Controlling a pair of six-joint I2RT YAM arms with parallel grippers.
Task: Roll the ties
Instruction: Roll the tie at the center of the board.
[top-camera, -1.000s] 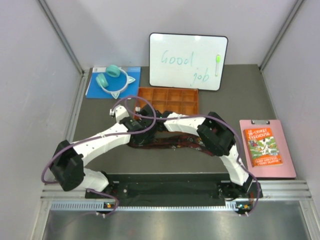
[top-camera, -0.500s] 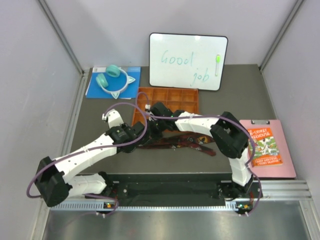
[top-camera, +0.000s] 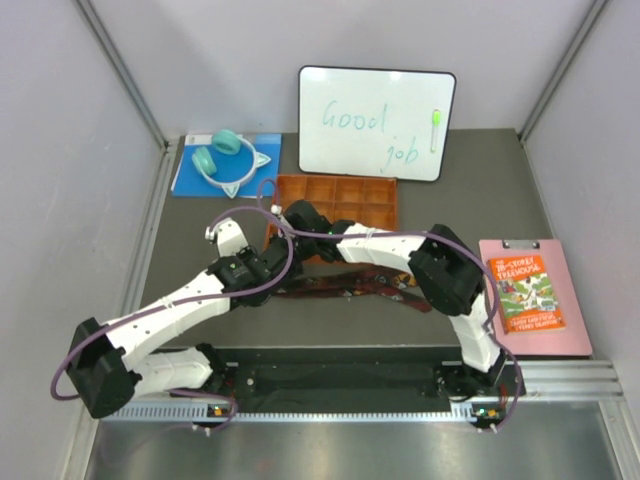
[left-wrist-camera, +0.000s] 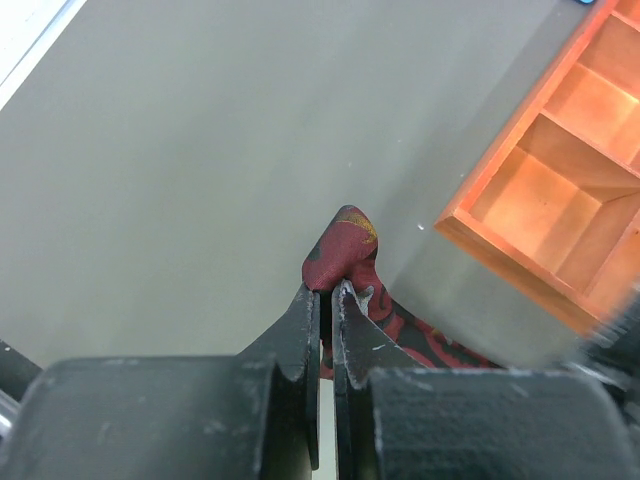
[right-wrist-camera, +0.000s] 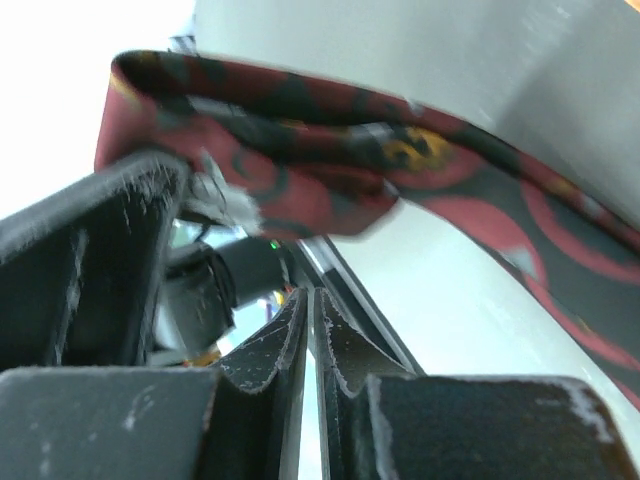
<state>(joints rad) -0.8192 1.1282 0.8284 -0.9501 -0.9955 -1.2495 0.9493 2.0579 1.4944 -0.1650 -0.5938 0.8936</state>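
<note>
Between the two arms, top view: tie lies strung out flat on the desk, trailing off to the right of the left pincer. Right pincer sits just beyond the left one, at the near edge of the tray. Can't read either grip from up here.

Left wrist: left pincer pressed together on the tie's end. A small folded nub of fabric sticks out past the fingertips and the rest drops away behind and to its right. Tray corner is near, ahead-right of the tips, not touching.

Right wrist: right pincer fingers nearly together with nothing between them. The tie hangs as a slack band just past its tips, apart from them.

Handling, my read: light, limp, probably slick weave. It won't hold shape and a coil will tend to unwind if let go. Best hold is at the end, pinched across the full width, with the second pincer taking the band close by to keep tension while rolling.
</note>
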